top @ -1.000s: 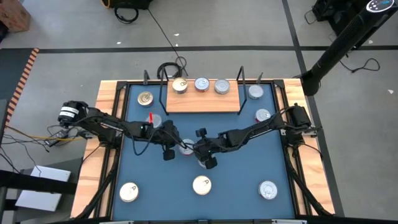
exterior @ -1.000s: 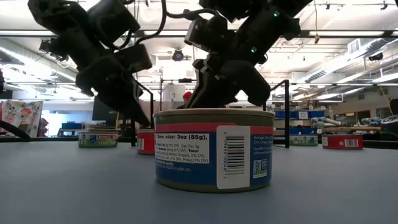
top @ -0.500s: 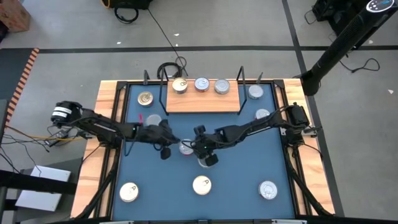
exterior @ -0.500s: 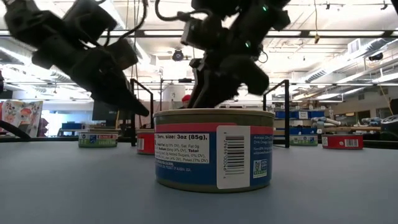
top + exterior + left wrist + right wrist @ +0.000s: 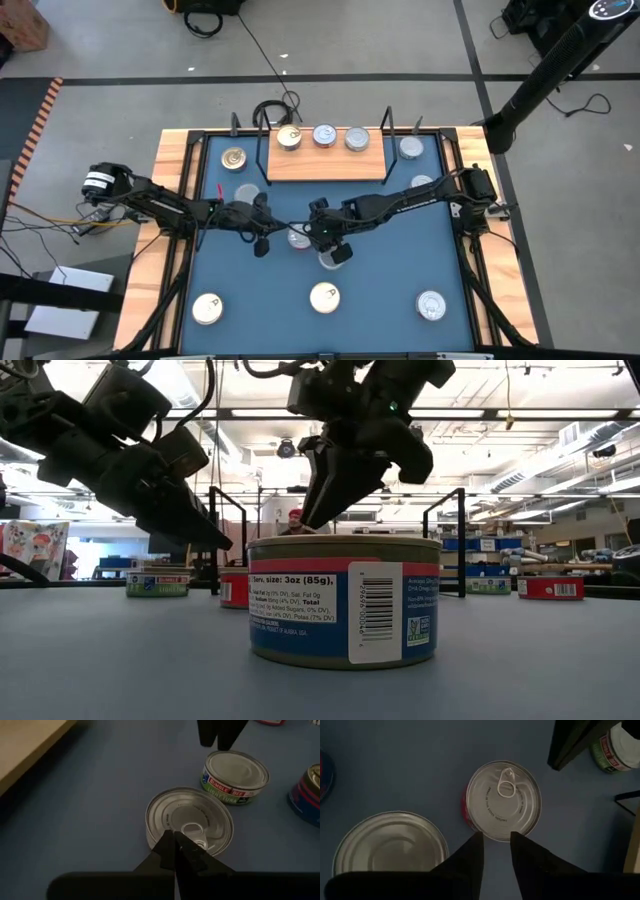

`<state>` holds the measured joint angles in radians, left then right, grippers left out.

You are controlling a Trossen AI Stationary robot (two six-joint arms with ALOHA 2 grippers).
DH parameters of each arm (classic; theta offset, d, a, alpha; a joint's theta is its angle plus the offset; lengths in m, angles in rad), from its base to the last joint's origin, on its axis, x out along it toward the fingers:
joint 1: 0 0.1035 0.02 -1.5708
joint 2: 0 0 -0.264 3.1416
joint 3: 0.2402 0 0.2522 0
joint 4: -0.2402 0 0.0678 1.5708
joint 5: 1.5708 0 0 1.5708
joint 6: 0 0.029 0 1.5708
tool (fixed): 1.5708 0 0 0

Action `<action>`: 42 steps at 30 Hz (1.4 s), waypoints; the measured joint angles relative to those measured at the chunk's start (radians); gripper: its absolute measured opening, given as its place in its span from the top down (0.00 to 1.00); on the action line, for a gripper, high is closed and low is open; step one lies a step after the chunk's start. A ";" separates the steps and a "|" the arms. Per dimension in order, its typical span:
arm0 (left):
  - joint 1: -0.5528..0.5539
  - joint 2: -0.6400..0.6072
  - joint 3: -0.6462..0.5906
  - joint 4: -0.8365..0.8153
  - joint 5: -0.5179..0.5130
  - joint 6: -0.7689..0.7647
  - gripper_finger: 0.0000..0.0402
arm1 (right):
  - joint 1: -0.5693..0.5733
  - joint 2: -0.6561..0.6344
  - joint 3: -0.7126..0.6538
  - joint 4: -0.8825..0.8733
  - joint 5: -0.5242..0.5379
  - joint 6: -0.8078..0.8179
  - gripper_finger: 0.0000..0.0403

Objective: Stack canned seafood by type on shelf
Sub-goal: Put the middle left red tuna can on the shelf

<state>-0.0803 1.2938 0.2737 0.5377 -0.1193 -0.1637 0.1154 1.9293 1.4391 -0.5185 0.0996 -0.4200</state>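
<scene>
your right gripper, fingers slightly parted and pinching nothing, hangs over the red-sided silver tin to straddle it; your left gripper, pressed together, waits just beside that tin.

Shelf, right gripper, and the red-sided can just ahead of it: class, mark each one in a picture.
Shelf [image 5: 325, 166]: high view, bare wood near the board's front edge.
Right gripper [image 5: 496, 851]: right wrist view, gap midway between its parted fingertips.
Red-sided can [image 5: 504, 800]: right wrist view, middle of its silver lid.
</scene>
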 joint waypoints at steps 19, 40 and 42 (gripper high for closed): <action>0.000 0.001 0.001 0.018 0.000 0.024 1.00 | -0.008 0.066 0.000 0.033 -0.049 -0.081 0.74; -0.028 0.001 0.001 0.019 0.026 0.067 1.00 | -0.031 0.122 -0.009 0.125 -0.118 -0.292 0.75; -0.032 0.001 0.001 0.021 0.027 0.070 1.00 | -0.031 0.138 -0.007 0.125 -0.112 -0.294 0.75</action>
<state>-0.1123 1.2949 0.2748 0.5583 -0.0921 -0.0937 0.0841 2.0677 1.4324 -0.3935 -0.0125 -0.7144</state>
